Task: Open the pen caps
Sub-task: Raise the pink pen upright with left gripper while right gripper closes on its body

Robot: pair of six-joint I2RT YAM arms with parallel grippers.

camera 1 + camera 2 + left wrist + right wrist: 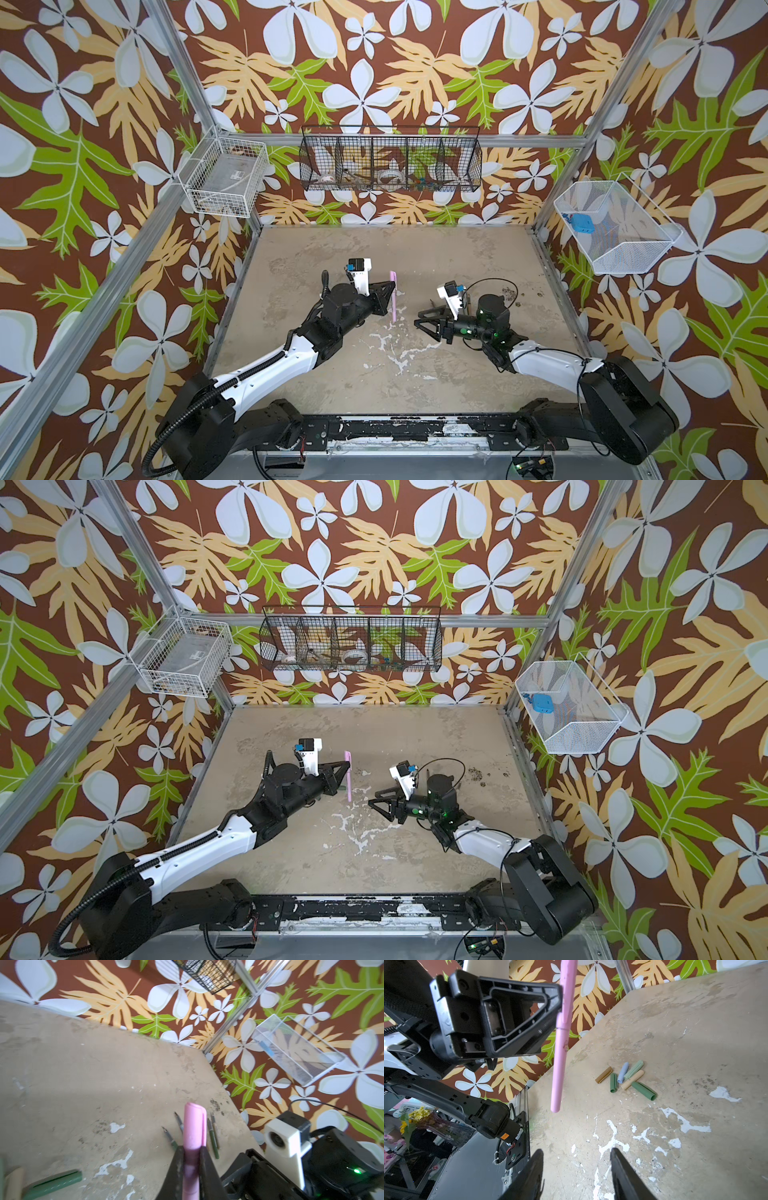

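My left gripper [390, 287] [192, 1159] is shut on a pink pen [392, 297] [348, 779] held above the table, gripping close to where cap meets body. Its pink cap [195, 1126] [568, 991] is still on, and the body [559, 1068] hangs free toward the table. My right gripper [419, 319] [370, 800] [576, 1151] is open and empty, a short way right of the pen's lower end. Loose pen caps lie in a pile: brown [603, 1074], green [613, 1082], light blue [622, 1072], beige [632, 1080]. The left gripper hides this pile in both top views.
Uncapped slim pen bodies [213, 1138] lie on the table beyond the pink cap. A black wire basket [390, 160] hangs on the back wall. White wire baskets hang at left [224, 178] and right [615, 228]. The table surface [374, 374] is worn and paint-flecked.
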